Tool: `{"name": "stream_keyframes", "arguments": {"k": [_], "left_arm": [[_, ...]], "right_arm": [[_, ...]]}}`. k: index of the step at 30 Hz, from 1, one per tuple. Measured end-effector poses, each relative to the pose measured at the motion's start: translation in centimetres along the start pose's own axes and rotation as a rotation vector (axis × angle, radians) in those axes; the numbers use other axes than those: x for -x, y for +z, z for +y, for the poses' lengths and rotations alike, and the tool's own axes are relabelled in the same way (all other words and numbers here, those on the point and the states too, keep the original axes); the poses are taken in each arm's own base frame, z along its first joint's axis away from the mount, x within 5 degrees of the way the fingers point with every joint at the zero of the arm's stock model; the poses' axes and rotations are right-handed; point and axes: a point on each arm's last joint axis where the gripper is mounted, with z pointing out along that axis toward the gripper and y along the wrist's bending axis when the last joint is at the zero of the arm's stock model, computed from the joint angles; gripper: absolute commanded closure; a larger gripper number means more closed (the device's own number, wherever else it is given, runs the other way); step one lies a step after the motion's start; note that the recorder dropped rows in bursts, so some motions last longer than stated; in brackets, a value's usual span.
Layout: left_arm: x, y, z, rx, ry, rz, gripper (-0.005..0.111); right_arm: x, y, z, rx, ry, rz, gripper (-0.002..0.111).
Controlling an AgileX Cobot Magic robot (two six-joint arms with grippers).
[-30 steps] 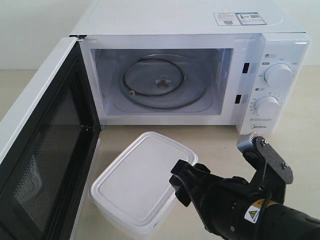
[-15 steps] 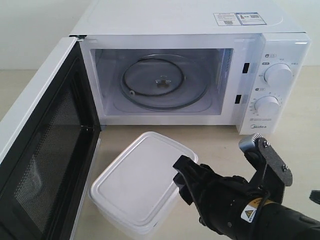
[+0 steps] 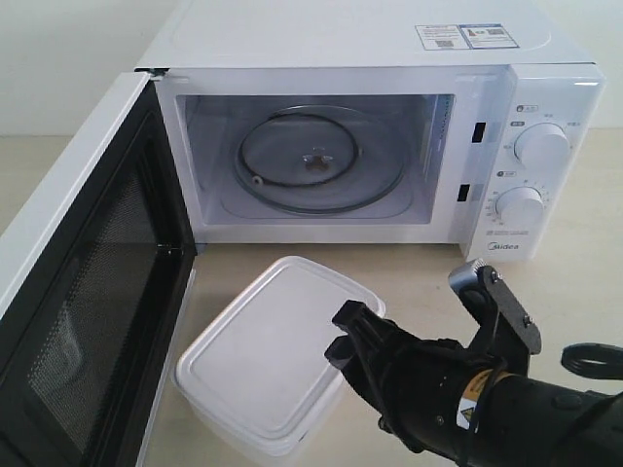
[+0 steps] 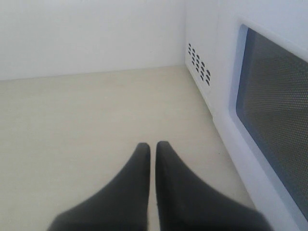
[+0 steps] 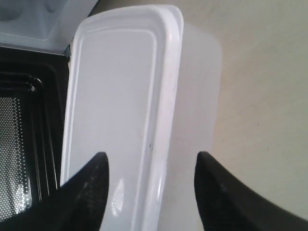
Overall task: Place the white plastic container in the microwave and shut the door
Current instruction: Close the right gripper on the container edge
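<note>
Crept a touch toward nine o'clock since a second ago, rolling slightly, with nothing else displaced. Holding the right fingers (image 5: 89,192) wide apart and released, straddling the four-o'clock edge of the white plastic container (image 3: 268,355): one tip over the lid (image 5: 115,96), the other outside the wall, gripping nothing yet. Keeping the left fingers (image 4: 139,183) pressed together, clenched on nothing, parked over bare worktop (image 4: 72,120) beside the outer face of the door (image 3: 88,292). Leaving the container on the worktop at six o'clock from the microwave (image 3: 341,39), just beside the door swung out at nine o'clock, apart from the bare turntable (image 3: 311,161) inside. Judged to be at the grasp step, first of the task: nothing carried, nothing inside, door unshut. Calls next for closing on rim and wall together, squarely enough not to pop the lid or tip the box, then lifting clear, carrying toward twelve o'clock through the opening without clipping the door's inner frame, setting down flat on the glass, releasing, backing out; only then swinging the door round to shut
</note>
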Motion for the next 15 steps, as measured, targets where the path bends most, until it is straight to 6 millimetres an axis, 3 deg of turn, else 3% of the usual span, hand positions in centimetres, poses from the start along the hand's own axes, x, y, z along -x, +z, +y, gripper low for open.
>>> {"name": "stream_keyframes", "arguments": {"k": [15], "left_arm": [[0.0, 0.0, 0.0, 0.000, 0.000, 0.000, 0.102]], "right_arm": [[-0.4, 3.0, 0.2, -0.056, -0.020, 0.024, 0.061]]}}
